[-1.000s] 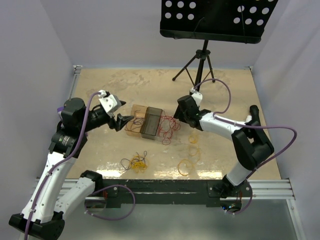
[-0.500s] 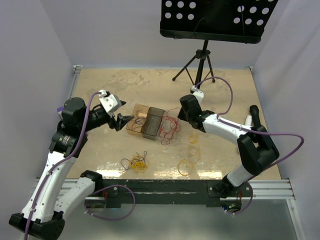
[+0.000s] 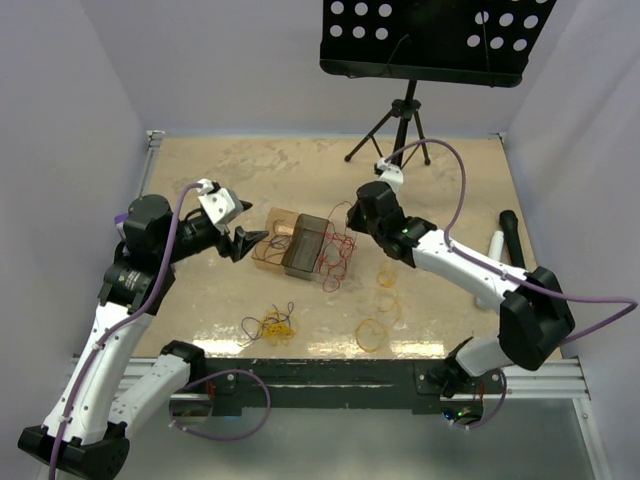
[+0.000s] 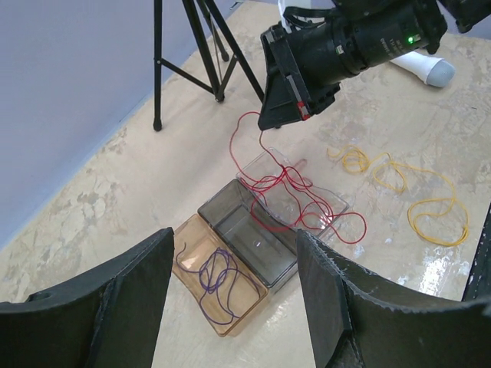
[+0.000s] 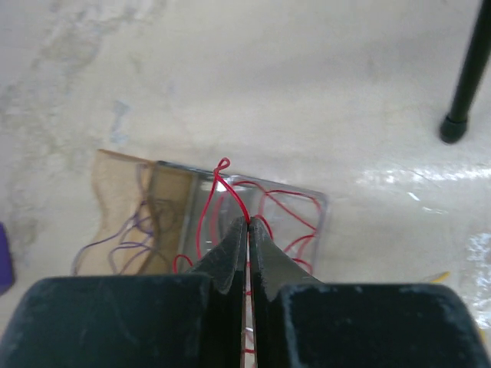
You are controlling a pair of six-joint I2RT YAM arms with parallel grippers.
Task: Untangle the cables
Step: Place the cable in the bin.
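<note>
Right pincer (image 5: 247,226): clamped shut on red wire (image 4: 285,182), whose loops trail beneath its tips across clear tray (image 5: 316,211). Left pincer (image 4: 234,257): agape, empty. Risk: snagged loops drag the tray; the thin strand slips free.

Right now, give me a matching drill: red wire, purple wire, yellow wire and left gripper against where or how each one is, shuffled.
1. red wire
2. purple wire
3. yellow wire
4. left gripper

A. lying in the amber tray
B. open, holding nothing
C. loose on the table
D. pinched by the shut right gripper

Pairs: 1-D, 2-A, 3-C, 4-B
</note>
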